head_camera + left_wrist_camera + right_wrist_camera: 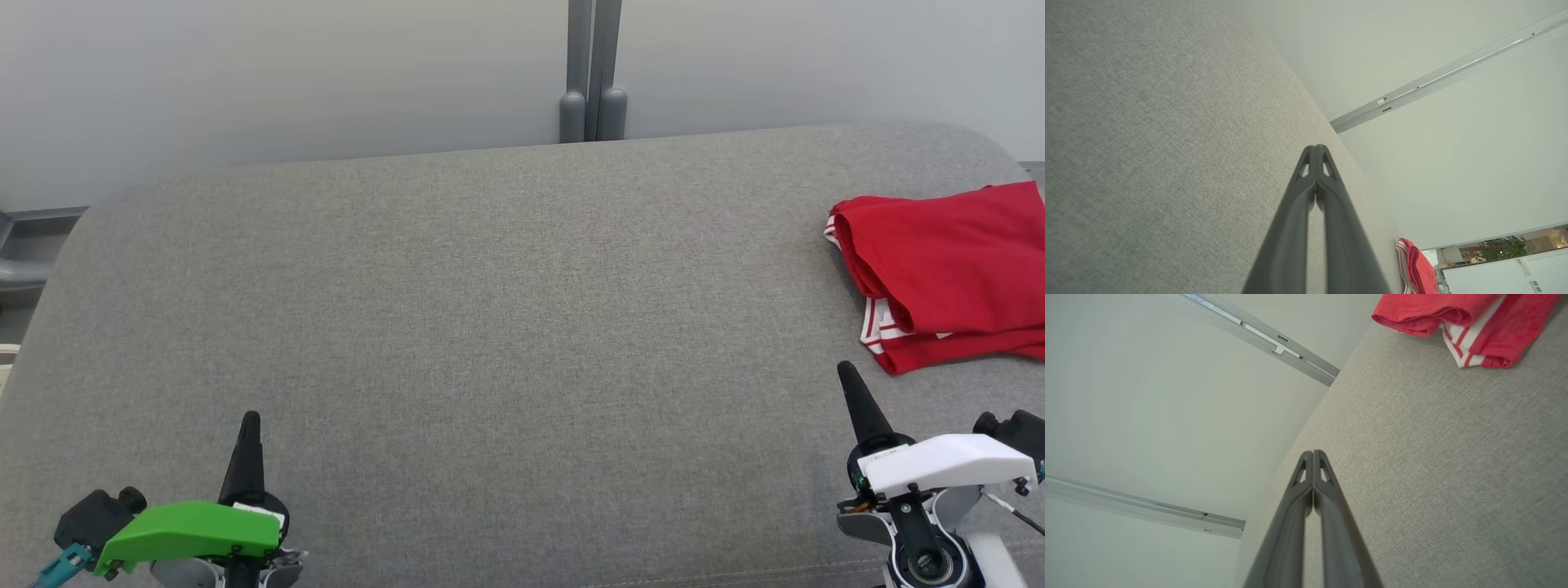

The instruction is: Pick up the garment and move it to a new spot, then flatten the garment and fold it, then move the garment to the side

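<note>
Grey woven cushion spreads under both arms, w/ a pale wall behind at 12 o'clock. We start at the right gripper, low at approx 4 o'clock of the head view. Its two dark fingers are pressed tight together, tip to tip, w/ nothing btwn them, and the wrist cam shows no gap either. From that tip the red garment lies btwn 1 and 2 o'clock, near but not touching; bare cushion shows btwn the tip and the nearest hem. The left gripper, at approx 8 o'clock, is likewise closed up on nothing. For it the garment sits well apart, out toward 2–3 o'clock across open cushion. So we judge the right arm clearly the nearer one for any reach. Garment's long axis runs roughly 9-to-3 o'clock, w/ its right end cut by the frame edge, so we can't tell its full extent. It looks doubled over, w/ white-striped trim peeking out at its 7–8 o'clock corner. It lies at the cushion's right side, so we'd guess the task is either near its end or not yet begun; we can't tell which. Count: 1 garment, 2 grippers, 2 grey posts side by side at 12 o'clock.
</note>
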Motion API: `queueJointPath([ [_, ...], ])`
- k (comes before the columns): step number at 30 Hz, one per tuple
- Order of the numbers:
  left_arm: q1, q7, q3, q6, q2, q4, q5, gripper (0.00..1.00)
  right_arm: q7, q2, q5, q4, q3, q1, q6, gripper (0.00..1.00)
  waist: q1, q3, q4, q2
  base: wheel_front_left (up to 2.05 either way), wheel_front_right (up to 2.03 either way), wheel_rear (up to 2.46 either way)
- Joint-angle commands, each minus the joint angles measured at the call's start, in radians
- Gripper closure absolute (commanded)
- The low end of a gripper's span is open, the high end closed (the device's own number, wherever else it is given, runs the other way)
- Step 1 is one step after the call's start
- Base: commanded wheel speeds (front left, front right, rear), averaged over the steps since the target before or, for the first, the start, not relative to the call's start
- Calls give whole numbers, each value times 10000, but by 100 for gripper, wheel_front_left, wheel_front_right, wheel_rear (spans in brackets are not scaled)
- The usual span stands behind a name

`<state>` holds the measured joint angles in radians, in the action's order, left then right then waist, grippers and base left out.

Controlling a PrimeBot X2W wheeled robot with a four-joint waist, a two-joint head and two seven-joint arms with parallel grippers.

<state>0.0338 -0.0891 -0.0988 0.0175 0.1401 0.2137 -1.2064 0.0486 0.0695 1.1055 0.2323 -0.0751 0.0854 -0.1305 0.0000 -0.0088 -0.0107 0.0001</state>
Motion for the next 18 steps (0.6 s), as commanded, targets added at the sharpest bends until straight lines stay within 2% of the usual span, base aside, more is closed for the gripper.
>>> queueJointPath([
  [1,306,60,112,97,-21,-36,-245,100,66,52,273,-31,-68,197,-6,100,0,2,2,-1,0,0,0],
  [18,541,369,450,421,-283,127,-1445,100,473,61,1763,170,-376,361,-5,100,0,33,28,-1,0,0,0],
])
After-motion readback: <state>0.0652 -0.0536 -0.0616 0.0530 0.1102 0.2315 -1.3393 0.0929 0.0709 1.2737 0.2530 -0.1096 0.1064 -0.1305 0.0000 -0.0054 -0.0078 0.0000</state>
